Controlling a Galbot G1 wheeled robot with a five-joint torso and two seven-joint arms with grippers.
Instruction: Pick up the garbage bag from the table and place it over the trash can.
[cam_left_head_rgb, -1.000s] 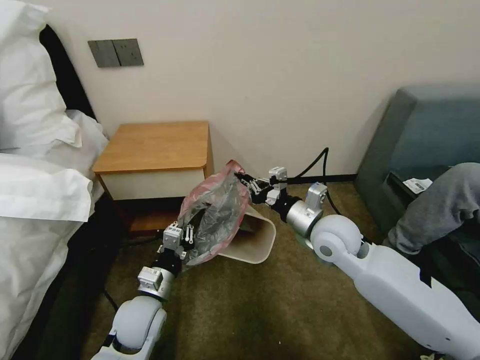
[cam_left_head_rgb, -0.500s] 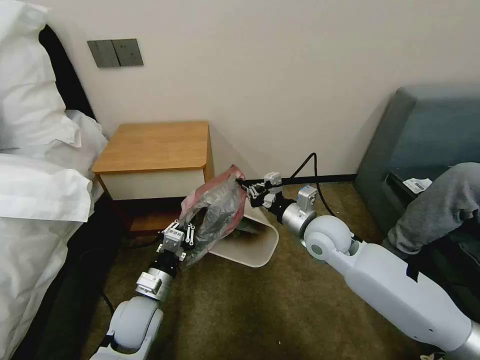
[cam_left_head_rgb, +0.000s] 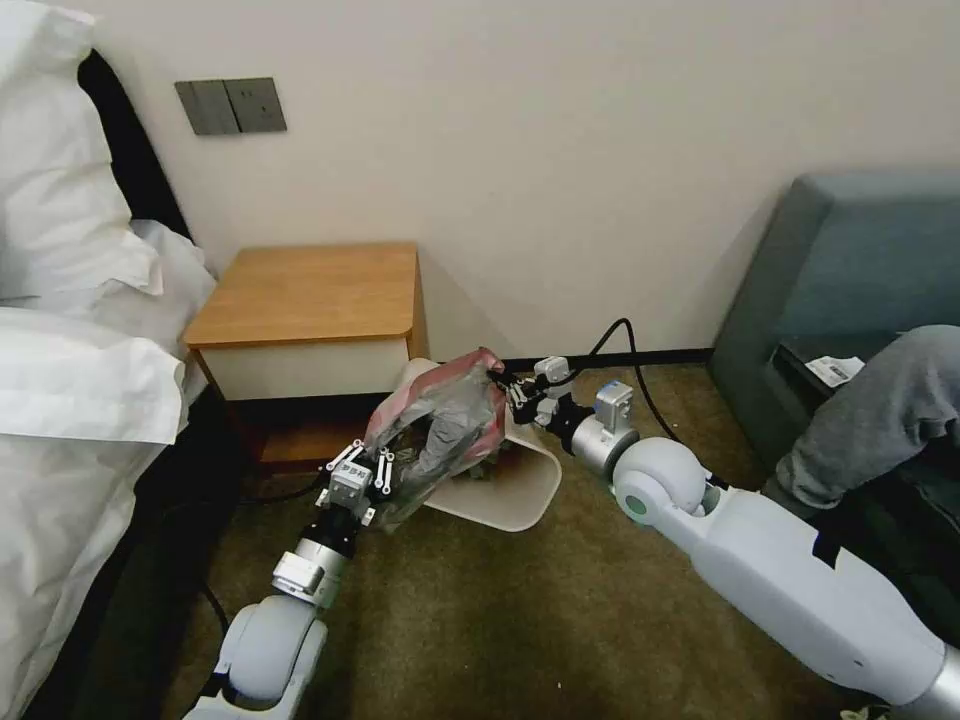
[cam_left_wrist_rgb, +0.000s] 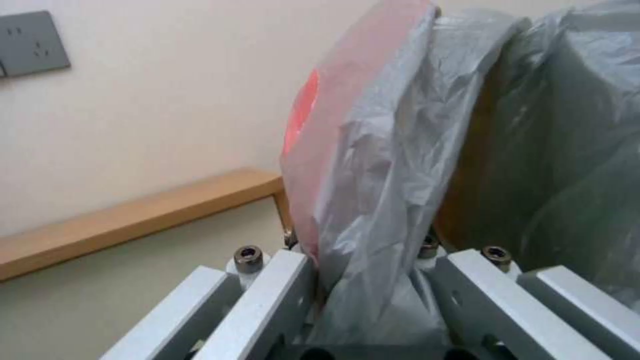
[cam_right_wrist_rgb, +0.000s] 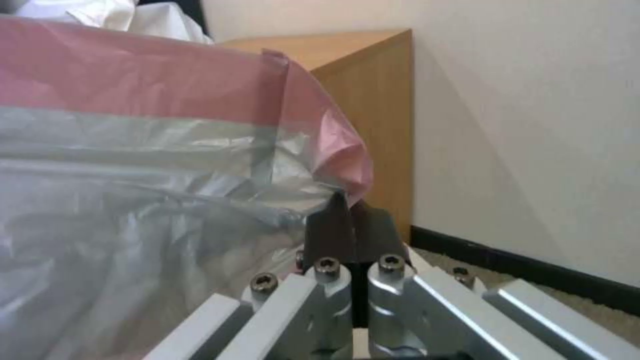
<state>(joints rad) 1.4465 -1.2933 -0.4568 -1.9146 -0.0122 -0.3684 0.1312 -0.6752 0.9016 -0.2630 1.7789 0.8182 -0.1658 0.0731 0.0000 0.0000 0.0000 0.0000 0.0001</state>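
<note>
The garbage bag (cam_left_head_rgb: 440, 425), grey with a pinkish-red mouth band, hangs stretched between my two grippers on the floor beside the table (cam_left_head_rgb: 310, 290). My left gripper (cam_left_head_rgb: 383, 465) is shut on the bag's near lower edge (cam_left_wrist_rgb: 373, 200). At the far upper edge, my right gripper (cam_left_head_rgb: 502, 381) is shut on the pink band (cam_right_wrist_rgb: 200, 85), dark pads (cam_right_wrist_rgb: 333, 232) pressed together. The cream trash can (cam_left_head_rgb: 520, 495) stands tilted under and behind the bag, which partly covers its mouth. The table's wooden side (cam_right_wrist_rgb: 373, 100) rises just behind the bag.
A bed with white linen (cam_left_head_rgb: 80, 380) fills the left. A grey-blue armchair (cam_left_head_rgb: 850, 270) with a person's grey-clad leg (cam_left_head_rgb: 880, 410) stands at the right. A black cable (cam_left_head_rgb: 622, 335) loops by the wall. Open carpet (cam_left_head_rgb: 520, 620) lies in front.
The right gripper has come down with the bag, and slightly rightward. The bag's mouth now sits lower against the trash can, whose far rim now shows.
</note>
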